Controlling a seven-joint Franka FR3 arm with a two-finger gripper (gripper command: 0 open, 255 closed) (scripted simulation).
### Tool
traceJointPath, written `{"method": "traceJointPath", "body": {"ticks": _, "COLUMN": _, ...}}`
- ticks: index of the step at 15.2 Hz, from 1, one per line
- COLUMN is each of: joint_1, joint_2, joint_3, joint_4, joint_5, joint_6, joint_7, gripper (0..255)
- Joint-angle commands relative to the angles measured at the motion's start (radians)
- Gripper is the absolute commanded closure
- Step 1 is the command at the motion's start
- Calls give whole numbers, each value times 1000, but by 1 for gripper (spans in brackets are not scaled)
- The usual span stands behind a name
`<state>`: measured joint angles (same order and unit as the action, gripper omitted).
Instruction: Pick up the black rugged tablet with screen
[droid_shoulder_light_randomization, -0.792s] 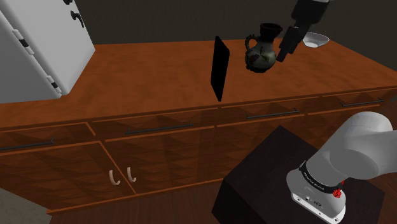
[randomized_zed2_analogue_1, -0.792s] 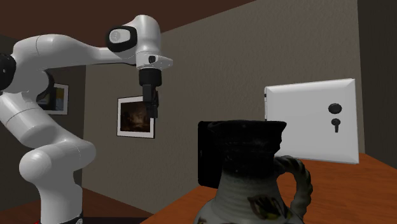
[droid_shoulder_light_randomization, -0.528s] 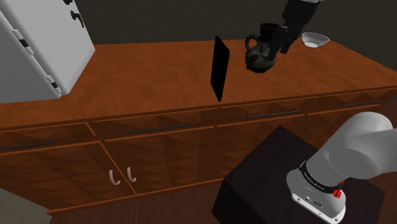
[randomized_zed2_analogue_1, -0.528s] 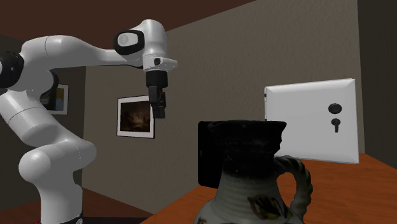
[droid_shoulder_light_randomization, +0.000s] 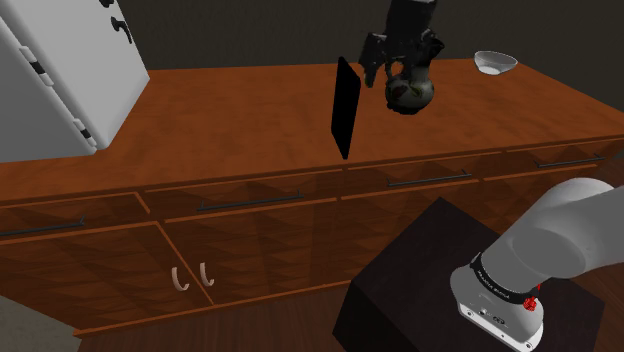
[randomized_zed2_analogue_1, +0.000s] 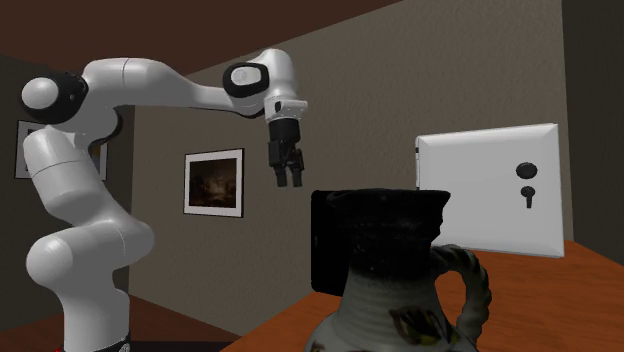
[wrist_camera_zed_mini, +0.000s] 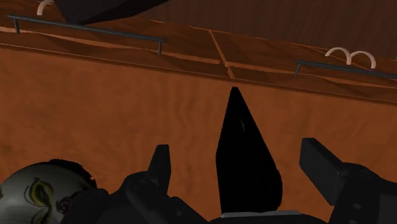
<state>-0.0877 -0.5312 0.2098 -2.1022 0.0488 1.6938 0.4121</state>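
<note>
The black tablet (droid_shoulder_light_randomization: 345, 105) stands upright on its edge on the brown wooden counter (droid_shoulder_light_randomization: 230, 130). My gripper (droid_shoulder_light_randomization: 380, 66) hangs open above it, just to the shoulder view's right of its top edge and in front of the jug. In the wrist view the tablet (wrist_camera_zed_mini: 245, 159) appears as a dark pointed slab between the two spread fingers (wrist_camera_zed_mini: 160, 167), which do not touch it. From the second exterior view the gripper (randomized_zed2_analogue_1: 288, 180) hovers a little above the tablet (randomized_zed2_analogue_1: 325, 240), which is partly hidden behind the jug.
A dark glazed jug (droid_shoulder_light_randomization: 410, 92) stands close beside the tablet, also seen near the fingers (wrist_camera_zed_mini: 38, 191). A white bowl (droid_shoulder_light_randomization: 495, 62) sits at the counter's far right, and a white appliance (droid_shoulder_light_randomization: 60, 70) at its left. The drawers (droid_shoulder_light_randomization: 250, 215) below have handles.
The arm has swung to the shoulder view's left, from near the bowl, past the jug, to above the tablet. The hand has turned. The tablet and jug have not moved.
</note>
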Motion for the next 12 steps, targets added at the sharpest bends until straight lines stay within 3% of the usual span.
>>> {"method": "traceJointPath", "body": {"ticks": 1, "joint_1": -26, "joint_2": 75, "joint_3": 48, "joint_4": 60, "joint_5": -12, "joint_6": 23, "joint_7": 121, "gripper": 0}}
{"method": "traceJointPath", "body": {"ticks": 4, "joint_1": -56, "joint_2": 173, "joint_3": 100, "joint_4": 147, "joint_5": -43, "joint_6": 37, "joint_7": 264, "gripper": 0}}
{"method": "traceJointPath", "body": {"ticks": 12, "joint_1": -51, "joint_2": 158, "joint_3": 103, "joint_4": 32, "joint_5": -38, "joint_6": 138, "joint_7": 268, "gripper": 0}}
